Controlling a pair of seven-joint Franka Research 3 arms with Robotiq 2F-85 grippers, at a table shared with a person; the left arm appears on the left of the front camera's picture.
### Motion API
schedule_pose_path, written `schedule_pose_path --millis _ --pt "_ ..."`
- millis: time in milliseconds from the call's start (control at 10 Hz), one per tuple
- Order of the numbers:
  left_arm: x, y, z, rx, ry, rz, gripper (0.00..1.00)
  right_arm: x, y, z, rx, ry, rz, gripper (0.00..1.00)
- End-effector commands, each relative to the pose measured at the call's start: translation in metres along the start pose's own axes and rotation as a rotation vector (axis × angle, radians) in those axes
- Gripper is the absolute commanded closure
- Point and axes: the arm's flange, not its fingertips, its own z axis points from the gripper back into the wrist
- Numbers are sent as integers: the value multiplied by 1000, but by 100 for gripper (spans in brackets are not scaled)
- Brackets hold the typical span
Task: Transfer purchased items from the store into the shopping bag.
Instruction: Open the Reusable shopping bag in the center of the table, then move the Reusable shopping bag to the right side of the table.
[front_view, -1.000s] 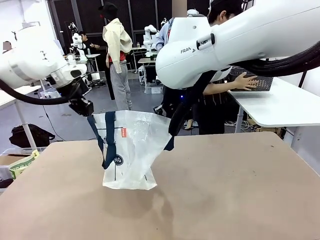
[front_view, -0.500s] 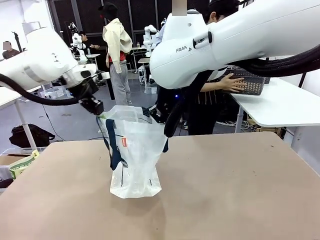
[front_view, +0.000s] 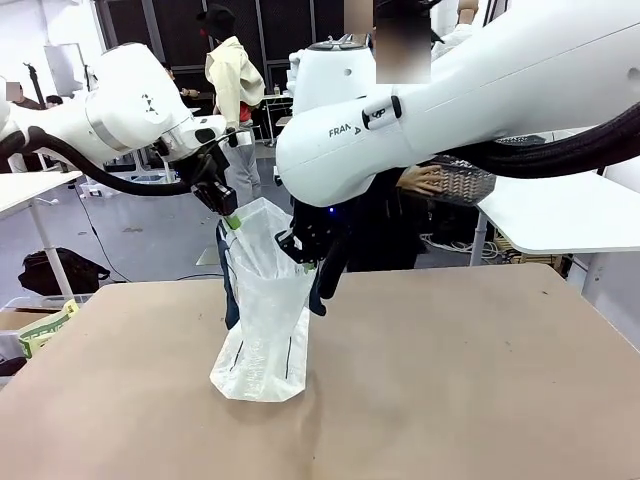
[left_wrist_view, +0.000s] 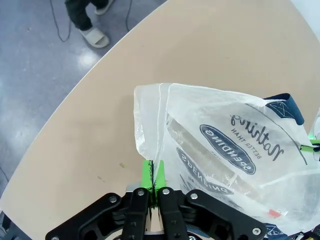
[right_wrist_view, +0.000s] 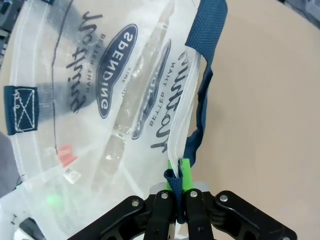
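Note:
The shopping bag (front_view: 262, 320), translucent white with navy straps, stands tall and narrow on the brown table (front_view: 460, 380). My left gripper (front_view: 229, 217) is shut on the bag's left rim. My right gripper (front_view: 305, 256) is shut on the right rim, by a strap. In the left wrist view the green pads (left_wrist_view: 147, 175) pinch the edge of the shopping bag (left_wrist_view: 225, 145). Over in the right wrist view, my right gripper (right_wrist_view: 178, 175) clamps the rim and navy strap of the shopping bag (right_wrist_view: 100, 95). Behind my right arm a person's hand (front_view: 420, 180) holds the store (front_view: 462, 184), a dark lattice basket. The purchased items are hidden.
A white side table (front_view: 560, 212) stands at the back right. A black bag (front_view: 55, 270) lies on the floor at left. A box with a yellow-green pack (front_view: 45, 327) sits by the table's left edge. The table's right half is bare.
Both grippers moved closer together and the left one rose, so the bag's mouth narrowed and the bag stands taller. The person carried the basket leftward, nearer the bag.

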Motion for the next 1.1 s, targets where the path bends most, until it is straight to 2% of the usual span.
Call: schedule_pose_path --millis 0,1000 --pt "-4 -5 3 10 -8 -1 100 -1 1 8 1 -12 -2 100" --pt "-4 -5 3 10 -8 -1 100 -1 1 8 1 -12 -2 100"
